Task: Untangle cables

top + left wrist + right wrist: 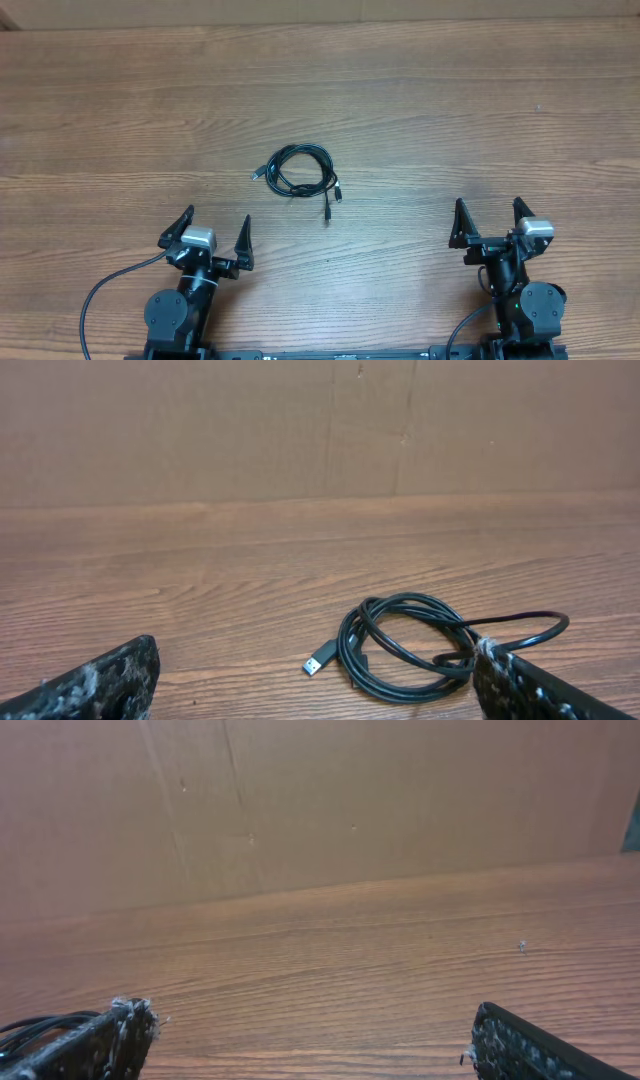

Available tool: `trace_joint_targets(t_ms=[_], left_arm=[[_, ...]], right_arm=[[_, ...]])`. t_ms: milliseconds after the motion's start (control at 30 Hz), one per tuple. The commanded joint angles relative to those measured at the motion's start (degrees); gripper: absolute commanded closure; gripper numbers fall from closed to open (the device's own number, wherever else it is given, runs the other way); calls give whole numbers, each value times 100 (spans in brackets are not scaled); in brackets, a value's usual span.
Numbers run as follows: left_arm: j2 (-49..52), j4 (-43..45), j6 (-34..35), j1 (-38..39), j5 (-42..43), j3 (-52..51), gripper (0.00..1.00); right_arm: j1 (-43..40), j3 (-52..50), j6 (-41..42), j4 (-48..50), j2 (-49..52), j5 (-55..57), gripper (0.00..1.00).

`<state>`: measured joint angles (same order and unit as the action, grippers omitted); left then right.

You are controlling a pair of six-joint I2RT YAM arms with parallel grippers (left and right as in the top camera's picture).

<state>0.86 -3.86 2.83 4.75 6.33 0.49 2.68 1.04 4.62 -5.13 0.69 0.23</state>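
The table (450, 110) is a broad slab of brown wood-grain laminate, its streaks running parallel to the long edges. Along its far edge stands a flat wall of plain brown cardboard (200, 430), creased by faint vertical seams.

Two black arms sit at the near edge, the left arm (180, 310) towards the left corner and the right arm (530, 300) towards the right corner. A thick black wire (100, 290) curves out from the left base.

The left end effector (217, 215) and right end effector (488, 203) are both spread wide, holding nothing. Their pointed black fingers (110, 680) look rough and flecked with white.

The cables (281, 170) lie around the middle of the table, loosely wound in a small, roundish coil of thin, glossy black cord. They are apart from both end effectors and nearer the left one, with bare wood between.

A small silver plug (317, 664) pokes out on the coil's left side, and a dark tip (327, 215) trails towards the near edge.
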Motion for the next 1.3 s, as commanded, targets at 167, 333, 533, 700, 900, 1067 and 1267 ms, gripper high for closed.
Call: trace_joint_targets(t_ms=[167, 333, 533, 700, 900, 1067, 1267], left_arm=[[-61, -7, -114, -35, -59, -22, 0], [-61, -13, -116, -35, -59, -22, 0], [-61, -11, -114, -35, -57, -22, 0], [-61, -11, -116, -35, -59, -22, 0], [-61, -4, -116, -35, -120, -22, 0], [-61, -2, -116, -35, -208, -22, 1], [-61, -4, -114, -35, -208, -22, 0]], right_arm=[[26, -59, -20, 31, -52, -15, 0], [26, -59, -20, 31, -52, -15, 0], [26, -59, -20, 31, -52, -15, 0], [26, -59, -20, 31, -52, -15, 0], [26, -59, -20, 31, -52, -15, 0], [26, -59, -20, 31, -52, -15, 0], [26, -59, -20, 31, -52, -15, 0]])
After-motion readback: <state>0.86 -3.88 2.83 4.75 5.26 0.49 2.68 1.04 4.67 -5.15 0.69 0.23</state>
